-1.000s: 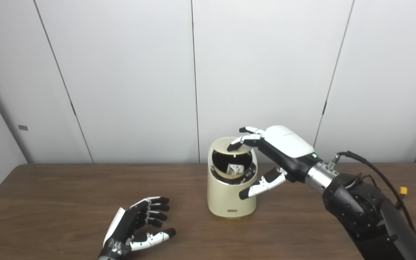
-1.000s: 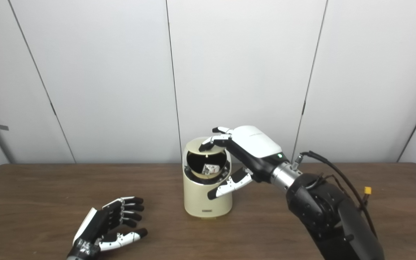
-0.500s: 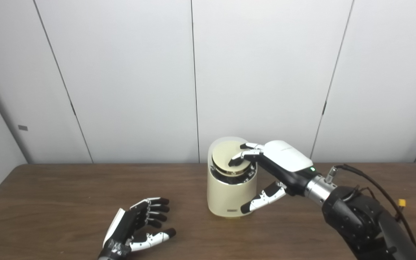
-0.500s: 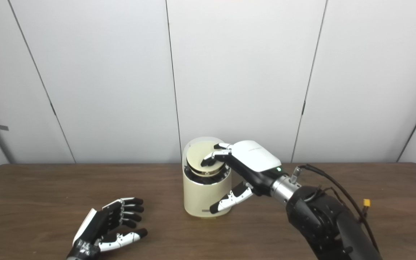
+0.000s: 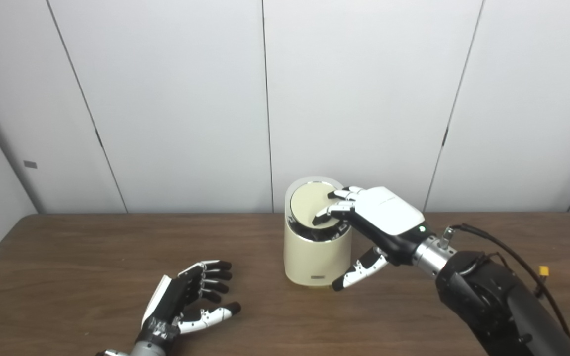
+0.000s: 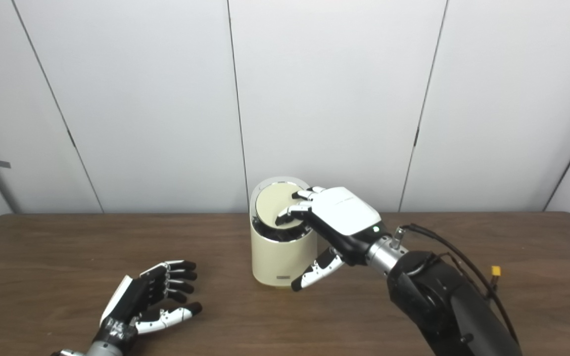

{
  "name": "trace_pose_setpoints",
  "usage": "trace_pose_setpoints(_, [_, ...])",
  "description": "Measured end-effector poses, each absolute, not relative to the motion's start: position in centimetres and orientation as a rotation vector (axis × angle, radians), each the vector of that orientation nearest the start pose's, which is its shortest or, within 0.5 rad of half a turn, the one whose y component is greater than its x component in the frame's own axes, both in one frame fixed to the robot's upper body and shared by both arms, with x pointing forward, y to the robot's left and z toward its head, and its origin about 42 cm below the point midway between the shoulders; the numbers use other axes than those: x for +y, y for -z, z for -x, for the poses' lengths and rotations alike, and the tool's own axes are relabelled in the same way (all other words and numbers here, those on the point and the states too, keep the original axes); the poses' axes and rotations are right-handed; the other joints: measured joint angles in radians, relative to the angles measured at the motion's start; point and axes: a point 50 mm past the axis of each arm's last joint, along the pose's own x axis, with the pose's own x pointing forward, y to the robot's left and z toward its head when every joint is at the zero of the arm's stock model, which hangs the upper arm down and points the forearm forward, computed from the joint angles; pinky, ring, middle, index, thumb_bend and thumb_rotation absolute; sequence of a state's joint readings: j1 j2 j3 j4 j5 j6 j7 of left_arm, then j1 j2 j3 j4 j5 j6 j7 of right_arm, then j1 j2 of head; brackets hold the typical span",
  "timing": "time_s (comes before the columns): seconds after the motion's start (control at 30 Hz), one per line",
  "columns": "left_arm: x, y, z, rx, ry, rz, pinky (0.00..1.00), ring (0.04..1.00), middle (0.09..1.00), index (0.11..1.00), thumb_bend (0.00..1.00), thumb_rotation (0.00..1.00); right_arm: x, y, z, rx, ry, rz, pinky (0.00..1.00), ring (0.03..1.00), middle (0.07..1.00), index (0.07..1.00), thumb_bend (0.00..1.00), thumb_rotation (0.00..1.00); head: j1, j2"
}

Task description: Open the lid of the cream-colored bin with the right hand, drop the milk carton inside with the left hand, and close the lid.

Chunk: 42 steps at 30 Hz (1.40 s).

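Biggest change first: the lid [image 5: 311, 203] is down now. A second ago it was tipped up with the milk carton showing inside the cream-colored bin [image 5: 316, 257]; now the disc sits nearly flat in the rim and the carton is out of sight, I judge shut inside. The whole view has also shifted a little, so that part is camera, not objects. I read the task as almost finished, only the release left.

The table [image 5: 67, 257] is dark wood-grain, matte. The bin is a smooth glossy plastic cylinder with rounded edges and a small front label.

My right hand [image 5: 381, 217] rests its fingertips [image 5: 325, 215] on the lid, fingers spread, gripping nothing, thumb hanging beside the bin. My left hand [image 5: 186, 301] hovers palm-sideways just above the table, fingers loosely curled, empty.
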State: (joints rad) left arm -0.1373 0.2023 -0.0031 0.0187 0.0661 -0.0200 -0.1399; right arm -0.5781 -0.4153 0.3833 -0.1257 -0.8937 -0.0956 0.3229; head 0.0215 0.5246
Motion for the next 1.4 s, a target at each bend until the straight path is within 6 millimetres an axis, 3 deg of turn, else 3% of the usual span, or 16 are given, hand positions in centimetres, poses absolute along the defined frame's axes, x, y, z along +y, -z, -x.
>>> trace_pose_setpoints(0.23, [25.9,-13.6,-32.6,-0.117,0.161,-0.282,0.59,0.640,0.705,0.755,0.70,0.09,-17.5,-28.7,-39.8,-0.765,-0.435,1.689,1.00,0.961,0.737,0.744,0.82,0.49,0.005,0.002])
trace_pose_setpoints(0.6, [25.9,-13.5,-32.6,-0.114,0.160,-0.280,0.58,0.639,0.703,0.753,0.71,0.09,-17.1,-28.8,-39.5,-0.763,-0.444,1.745,1.00,0.947,0.742,0.752,0.84,0.51,0.008,0.006])
trace_pose_setpoints(0.73, [25.9,-13.5,-32.6,-0.114,0.161,-0.280,0.58,0.637,0.704,0.755,0.70,0.09,-17.7,-29.0,-39.6,-0.734,-0.459,1.684,1.00,0.945,0.744,0.755,0.81,0.48,0.009,0.005])
trace_pose_setpoints(0.9, [25.9,-13.5,-32.6,-0.114,0.161,-0.278,0.59,0.638,0.702,0.754,0.69,0.07,-18.4,-28.9,-39.6,-0.703,-0.461,1.571,0.97,0.934,0.748,0.757,0.76,0.54,0.005,0.002])
trace_pose_setpoints(1.0, [25.9,-13.5,-32.6,-0.115,0.159,-0.279,0.60,0.638,0.702,0.757,0.70,0.08,-18.4,-28.7,-39.6,-0.663,-0.446,1.489,0.99,0.969,0.815,0.818,0.75,0.50,0.005,0.000])
trace_pose_setpoints(1.13, [25.9,-13.5,-32.6,-0.115,0.160,-0.279,0.58,0.638,0.706,0.762,0.70,0.07,-18.4,-28.3,-39.4,-0.611,-0.420,1.408,0.94,0.994,0.906,0.907,0.72,0.45,0.005,0.000])
trace_pose_setpoints(1.4, [25.9,-13.6,-32.6,-0.117,0.161,-0.278,0.59,0.638,0.704,0.759,0.70,0.08,-19.1,-28.4,-39.5,-0.538,-0.288,1.276,0.92,0.997,0.983,0.996,0.73,0.44,0.003,0.000])
